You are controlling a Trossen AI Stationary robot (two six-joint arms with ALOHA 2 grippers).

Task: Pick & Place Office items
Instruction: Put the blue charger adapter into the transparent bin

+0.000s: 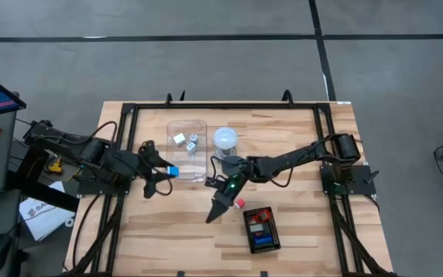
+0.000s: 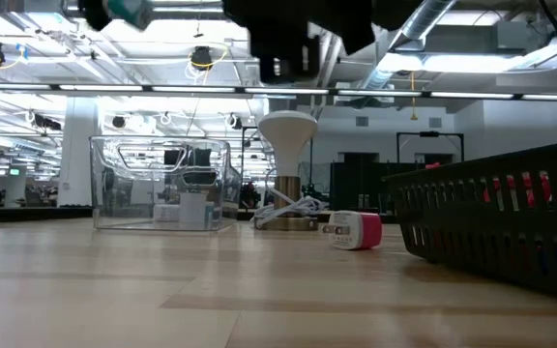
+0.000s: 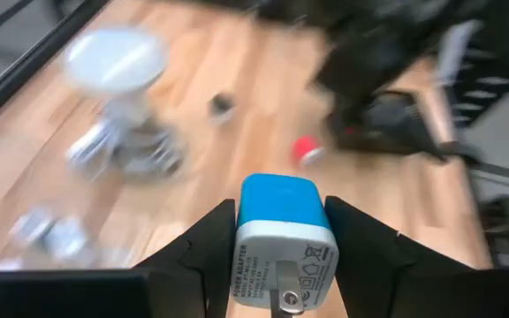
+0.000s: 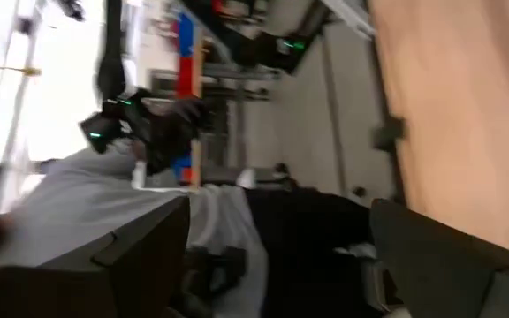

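Left gripper (image 1: 169, 171) up off the table at the edge of the clear plastic box (image 1: 187, 148), clamped on a blue-and-white USB charger block (image 3: 277, 245), prongs pointing back toward the wrist. Clear of the wood by the look of the low view, with the blue block (image 2: 124, 10) high at the top edge. Grip looks centred between both fingers (image 3: 203, 250), though only on the block's smooth sides. Could twist or slide out if swung fast, with the edge of the clear box below.

Right gripper (image 1: 220, 206) out between the box and the black tray (image 1: 261, 229), fingers spread wide, nothing between them. Red charger block (image 1: 239, 204) lying on the wood just beside it, white face and prongs showing in the low view (image 2: 356, 231).

Main worry: both arms crowding the same middle strip. Carrying the blue block toward the tray means crossing right past the right arm, so a clash of links or cables looks possible. Also at risk: the lamp-like white bulb stand (image 1: 224, 141) and its cord, just behind the right arm's forearm. Could topple with one careless elbow sweep.

Three white blocks (image 1: 184, 141) sitting inside the clear box, red and blue pieces (image 1: 261, 228) already in the tray. Red block small and rounded; likely to skid away from a sloppy pinch.
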